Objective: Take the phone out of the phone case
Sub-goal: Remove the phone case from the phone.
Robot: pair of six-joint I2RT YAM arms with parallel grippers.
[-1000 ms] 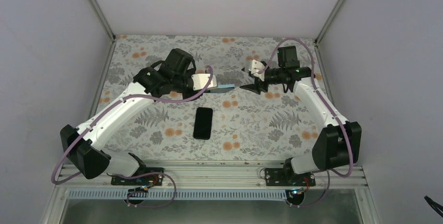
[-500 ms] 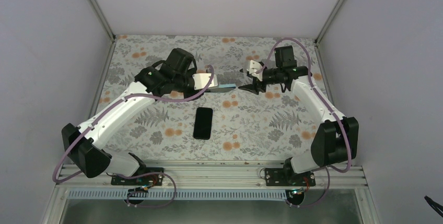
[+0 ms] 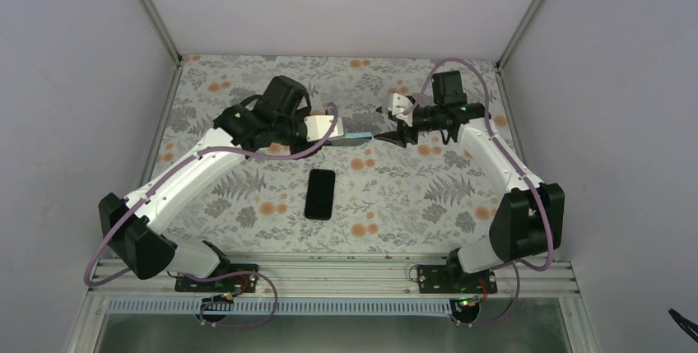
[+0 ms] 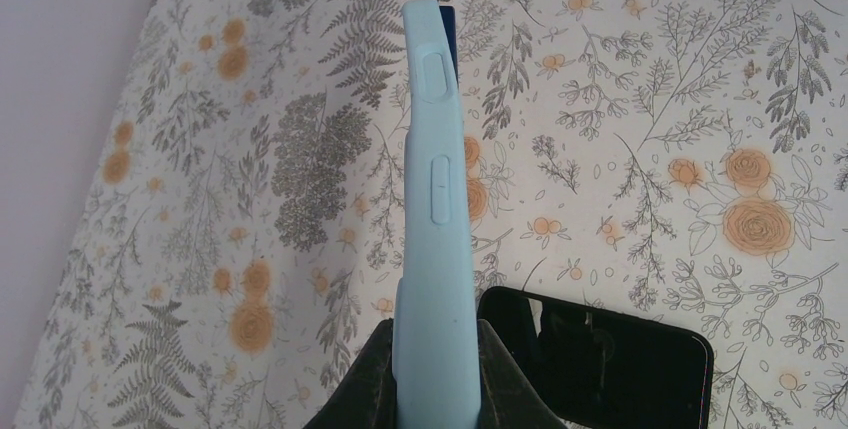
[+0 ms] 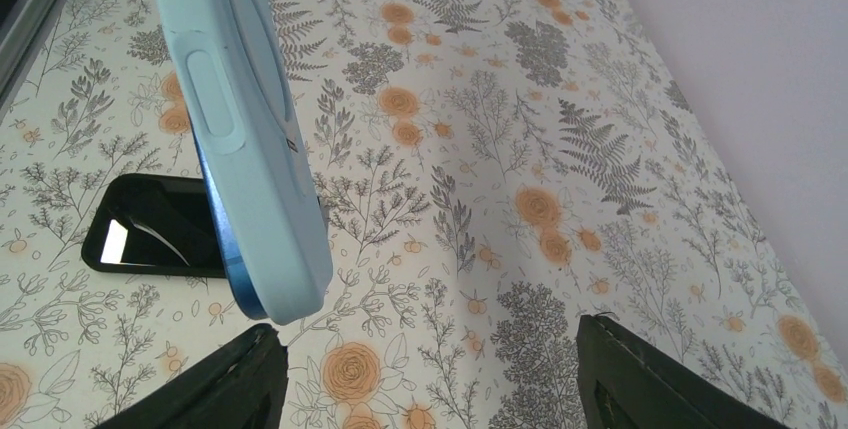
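The left end effector (image 4: 435,374) clamps the phone case (image 4: 432,199), long axis along the tabletop's (image 3: 387,197) far edge. The right end effector (image 5: 440,379) — wide open, empty — faces its free end.

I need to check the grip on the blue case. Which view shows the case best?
Left wrist: the blue case runs edge-on up the frame, its side buttons plain and its base pinched in the left gripper. The right wrist view shows only its far end, close up. The top external view shows just a thin sliver.
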